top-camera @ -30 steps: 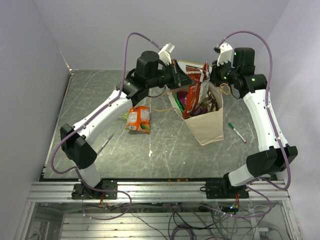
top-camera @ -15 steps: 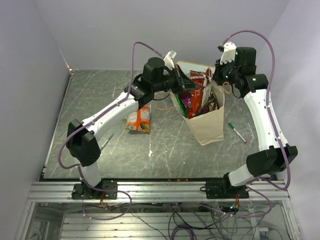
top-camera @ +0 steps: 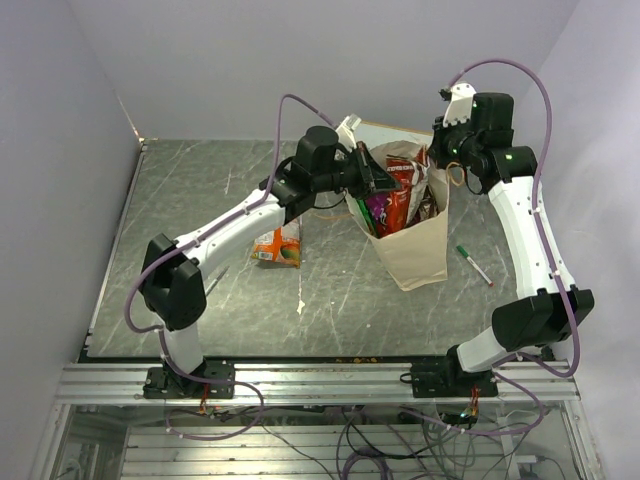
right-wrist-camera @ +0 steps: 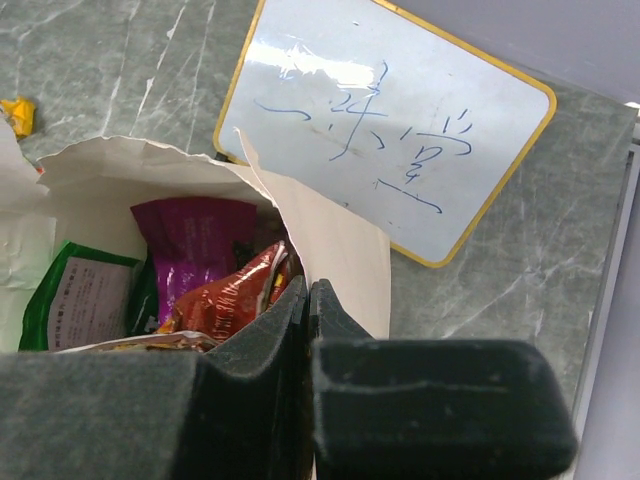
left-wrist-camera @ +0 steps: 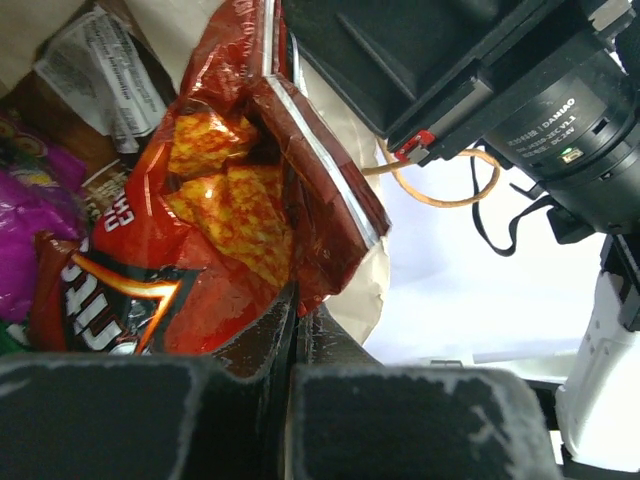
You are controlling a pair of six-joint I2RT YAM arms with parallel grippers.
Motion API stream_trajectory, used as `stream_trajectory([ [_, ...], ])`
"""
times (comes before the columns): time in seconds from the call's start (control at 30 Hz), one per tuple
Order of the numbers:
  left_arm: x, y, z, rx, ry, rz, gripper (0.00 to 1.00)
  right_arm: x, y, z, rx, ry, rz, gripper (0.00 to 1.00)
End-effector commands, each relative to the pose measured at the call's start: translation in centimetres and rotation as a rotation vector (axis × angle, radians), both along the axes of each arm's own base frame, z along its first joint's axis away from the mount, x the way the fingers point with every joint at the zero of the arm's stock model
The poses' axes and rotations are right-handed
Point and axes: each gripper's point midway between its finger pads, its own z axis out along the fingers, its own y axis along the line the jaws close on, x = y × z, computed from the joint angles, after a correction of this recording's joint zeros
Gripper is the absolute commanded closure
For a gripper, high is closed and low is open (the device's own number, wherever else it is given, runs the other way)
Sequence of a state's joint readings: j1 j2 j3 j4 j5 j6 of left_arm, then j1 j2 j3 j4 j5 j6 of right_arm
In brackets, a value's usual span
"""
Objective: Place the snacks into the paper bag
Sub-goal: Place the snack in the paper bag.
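The red packet [left-wrist-camera: 200,250] stands upright in the mouth of the bag [top-camera: 415,240], its top above the rim. The left gripper [left-wrist-camera: 295,322] has its jaws pressed together on the packet's crinkled upper edge, with only the foil between them. In the overhead view this gripper [top-camera: 385,185] reaches over the bag's left rim.

Below the red packet, inside the bag, lies a purple packet [right-wrist-camera: 190,240]. A green packet [right-wrist-camera: 85,290] with a white label leans against the bag's inner wall beside it. One orange packet [top-camera: 278,245] lies on the table [top-camera: 200,190], left of the bag and well apart from it, partly under the left arm.

The bag stands upright and open. The right gripper [right-wrist-camera: 305,295] is clamped tight on the paper rim at the bag's far right corner, and the sheet runs up between its pads. From above, that gripper [top-camera: 437,165] sits at the bag's upper right edge. A thin cord handle [left-wrist-camera: 440,190] loops out just beside it.

Behind the bag a yellow-framed whiteboard [right-wrist-camera: 390,130] with blue scribbles lies flat on the table, its near corner hidden by the bag's rim. A green-capped pen [top-camera: 474,265] lies on the table to the right of the bag, near its base but not touching. A small yellow corner of the orange packet lies on the table beyond the bag's far left side.
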State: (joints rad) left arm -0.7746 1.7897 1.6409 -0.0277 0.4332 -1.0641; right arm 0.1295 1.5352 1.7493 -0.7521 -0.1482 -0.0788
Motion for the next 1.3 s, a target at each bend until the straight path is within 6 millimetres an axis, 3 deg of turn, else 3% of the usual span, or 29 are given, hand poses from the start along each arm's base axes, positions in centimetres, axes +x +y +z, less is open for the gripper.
stream_trajectory([
  [0.0,-0.7,-1.8,1.9,-0.093,0.028,-0.071,0.93,0.4,0.0,0.2,0.016,0.000,0.000,1.00],
  [0.13,-1.3,-2.6,4.2,-0.173,0.049,-0.131,0.93,0.4,-0.4,0.4,0.007,-0.008,-0.016,1.00],
  [0.23,-1.4,-2.6,3.7,-0.172,0.062,-0.132,0.93,0.6,-0.7,0.6,-0.001,-0.013,-0.033,1.00],
  [0.53,0.3,-0.9,-7.0,0.086,0.263,0.040,0.93,0.7,-0.5,0.5,0.001,-0.008,-0.022,1.00],
  [0.7,1.6,0.3,-9.8,0.162,0.302,0.102,0.93,0.3,-0.6,0.4,-0.006,-0.009,-0.020,1.00],
  [0.83,3.3,1.1,-9.2,0.210,0.211,0.142,0.89,0.2,-0.6,0.3,-0.008,-0.009,-0.018,1.00],
  [0.93,3.6,0.9,-7.5,0.187,0.130,0.117,0.83,0.2,-0.4,0.2,-0.004,-0.004,-0.007,1.00],
  [1.13,0.8,-1.3,-3.8,0.113,-0.028,-0.027,0.74,0.4,-0.3,-0.1,-0.004,0.005,0.000,1.00],
  [1.27,-2.5,-3.6,-2.6,0.071,-0.090,-0.164,0.73,0.4,-0.3,-0.1,-0.004,0.005,0.000,1.00],
])
